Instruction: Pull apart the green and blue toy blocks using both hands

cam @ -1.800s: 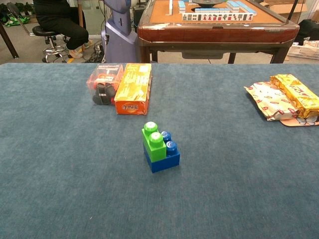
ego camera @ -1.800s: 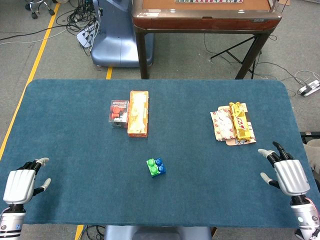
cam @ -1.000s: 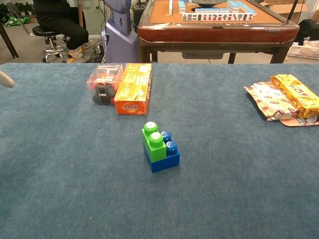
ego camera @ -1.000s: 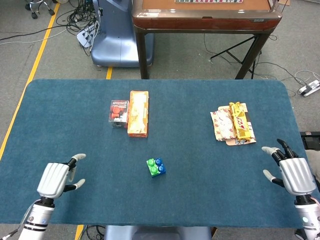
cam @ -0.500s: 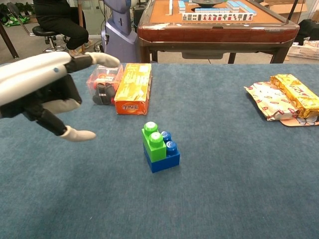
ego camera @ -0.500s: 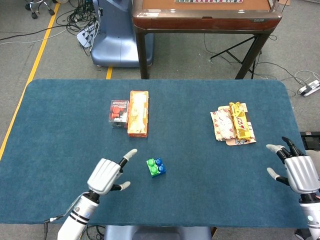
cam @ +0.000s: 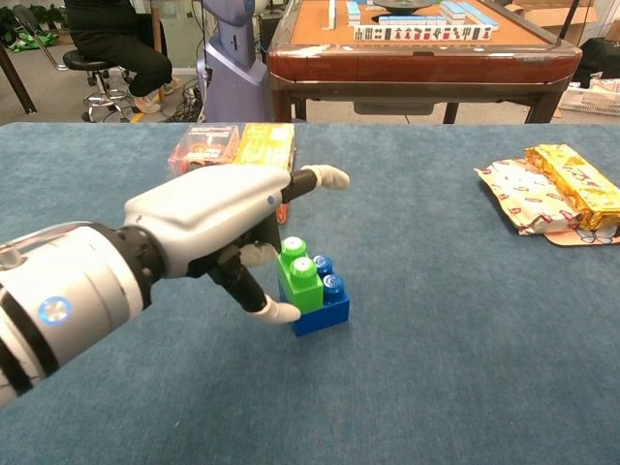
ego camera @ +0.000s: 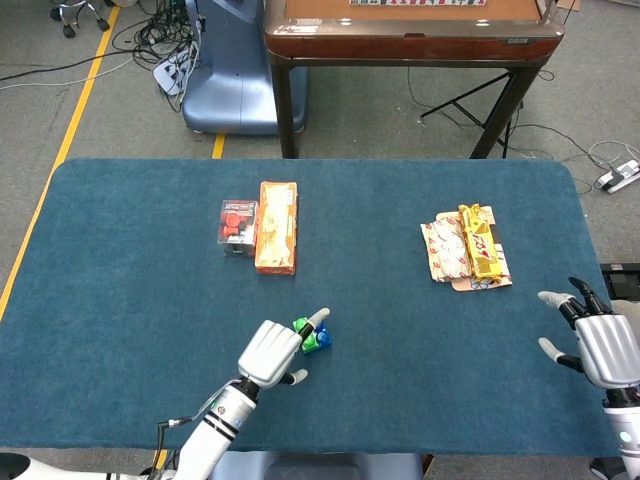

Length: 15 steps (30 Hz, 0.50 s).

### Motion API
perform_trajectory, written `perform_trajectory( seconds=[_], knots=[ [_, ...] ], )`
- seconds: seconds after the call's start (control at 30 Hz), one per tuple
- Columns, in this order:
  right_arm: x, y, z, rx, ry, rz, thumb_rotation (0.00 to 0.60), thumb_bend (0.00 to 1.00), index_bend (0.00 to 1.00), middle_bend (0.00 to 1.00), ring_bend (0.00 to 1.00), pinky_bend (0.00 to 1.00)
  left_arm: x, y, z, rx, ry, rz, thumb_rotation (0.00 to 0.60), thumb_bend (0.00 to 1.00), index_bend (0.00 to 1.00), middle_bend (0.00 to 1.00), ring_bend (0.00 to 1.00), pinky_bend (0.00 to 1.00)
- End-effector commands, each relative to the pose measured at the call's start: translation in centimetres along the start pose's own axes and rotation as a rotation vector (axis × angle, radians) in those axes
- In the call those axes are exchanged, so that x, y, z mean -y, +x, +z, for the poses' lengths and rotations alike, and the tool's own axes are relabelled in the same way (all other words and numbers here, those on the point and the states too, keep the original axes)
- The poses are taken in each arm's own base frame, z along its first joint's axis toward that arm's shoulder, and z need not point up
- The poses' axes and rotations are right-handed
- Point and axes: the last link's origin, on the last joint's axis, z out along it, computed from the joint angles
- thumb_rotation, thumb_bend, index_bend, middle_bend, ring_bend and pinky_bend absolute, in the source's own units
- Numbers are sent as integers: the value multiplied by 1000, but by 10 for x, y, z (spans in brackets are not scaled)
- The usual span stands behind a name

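The green block (cam: 299,280) stands on the left half of the blue block (cam: 326,305), joined, near the table's middle front; in the head view the pair (ego camera: 314,337) shows from above. My left hand (cam: 208,228) has its fingers apart right against the pair's left side. Its thumb (cam: 277,311) lies by the blue block's lower left corner, and one finger (cam: 324,176) reaches over and past the studs. It grips nothing. My right hand (ego camera: 600,343) hovers at the table's right edge with spread fingers and holds nothing; the chest view does not show it.
An orange box (ego camera: 277,227) and a clear case with red and black pieces (ego camera: 238,222) lie behind the blocks at left. Snack packets (ego camera: 468,250) lie at the back right. A wooden games table (ego camera: 410,30) stands beyond the blue tabletop (ego camera: 400,330).
My left hand has swept from the table's left front edge rightward to the blocks' left side. The right hand has drifted slightly right. The blocks have not moved.
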Motion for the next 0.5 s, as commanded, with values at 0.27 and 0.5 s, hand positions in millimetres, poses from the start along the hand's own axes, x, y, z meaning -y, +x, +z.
perform_trajectory(
  seconds=[0.27,0.5],
  knots=[
    [0,-5,2,8,4,12,600,165,301,390,447,486,-6,-5,22,28,35,18,600,0,94,1000,1000,1000],
    [0,-6,1,10,5,13,600,164,301,390,447,486,-8,-8,34,50,65,25,600,0,94,1000,1000,1000]
  ],
)
